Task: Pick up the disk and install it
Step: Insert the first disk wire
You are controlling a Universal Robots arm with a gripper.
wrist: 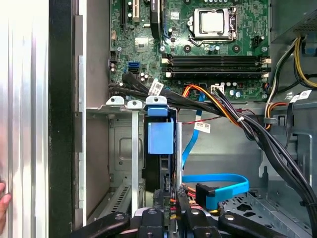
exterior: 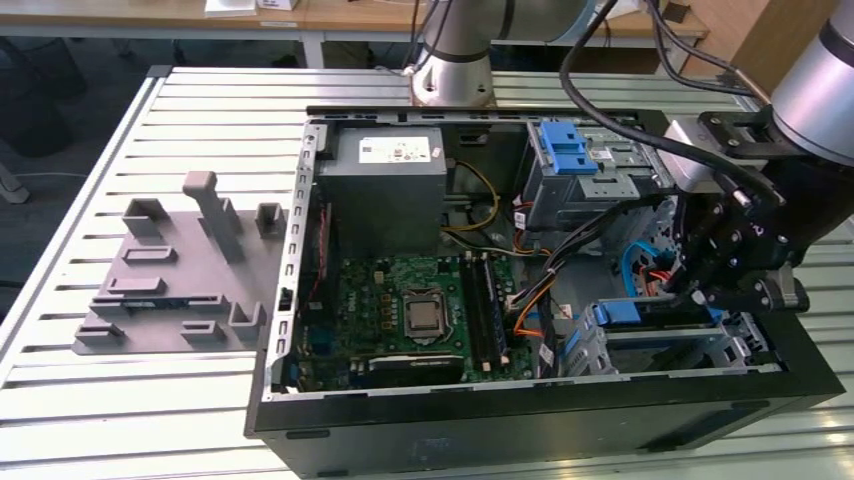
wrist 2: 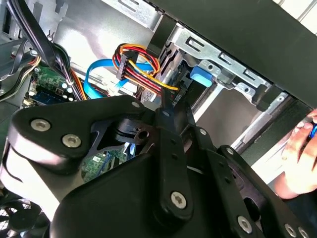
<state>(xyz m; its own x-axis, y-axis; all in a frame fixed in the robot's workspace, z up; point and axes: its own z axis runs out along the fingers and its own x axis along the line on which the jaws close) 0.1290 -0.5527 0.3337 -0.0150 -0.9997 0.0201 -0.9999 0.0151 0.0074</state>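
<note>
The disk (wrist: 161, 141) stands on edge in the drive cage (wrist: 116, 148) at the case's front corner, just beside the motherboard (wrist: 198, 39). The gripper (wrist: 168, 210) sits at its exposed edge; whether it grips cannot be told. Judged rigid, dense and shock-sensitive: hold by the blue rails, not the label face.

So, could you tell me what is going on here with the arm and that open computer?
The robot arm is working inside an open computer case lying on a slatted metal table. Its gripper is down at the drive cage in the case's corner, at the exterior view's right. In the first wrist view, the disk, with its blue rails, stands on edge in that cage, just ahead of the gripper. A person's hand shows outside the case.
</note>
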